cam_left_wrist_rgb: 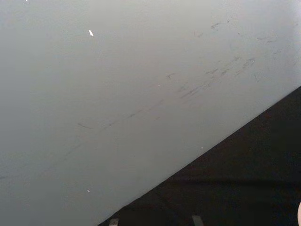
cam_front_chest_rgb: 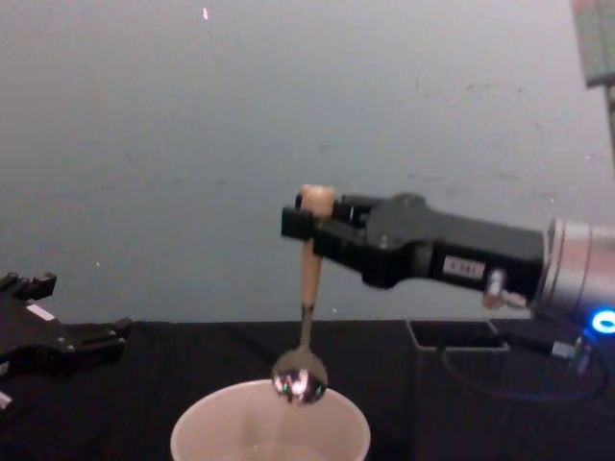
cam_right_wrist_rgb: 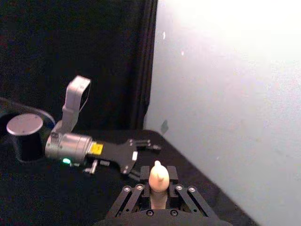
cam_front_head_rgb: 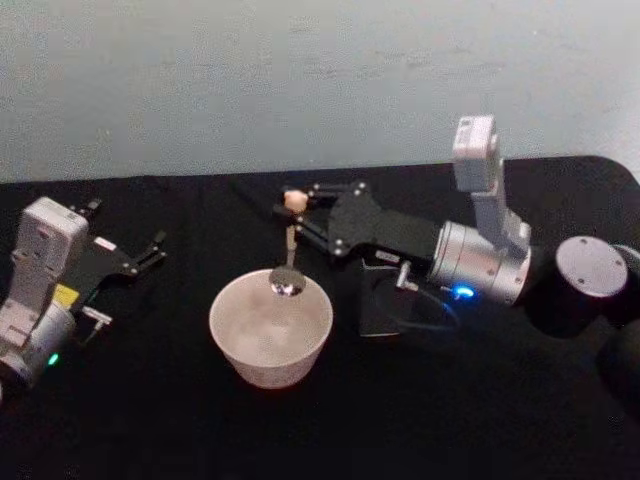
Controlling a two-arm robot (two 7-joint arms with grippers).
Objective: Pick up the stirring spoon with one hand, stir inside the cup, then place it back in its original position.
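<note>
Soft, even light falls from above the cup (cam_front_head_rgb: 270, 360), whose pale wall stands bright against the black worktop (cam_front_head_rgb: 150, 420), where shadows vanish. Just above the cup, the spoon (cam_front_chest_rgb: 308, 283) bowl carries small white glints. Behind the cup the wall (cam_front_head_rgb: 300, 80) is evenly lit, glaring white in the right wrist view.

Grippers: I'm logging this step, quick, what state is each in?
Left gripper: open, holding nothing.
Right gripper: shut on the stirring spoon, over the cup.
</note>
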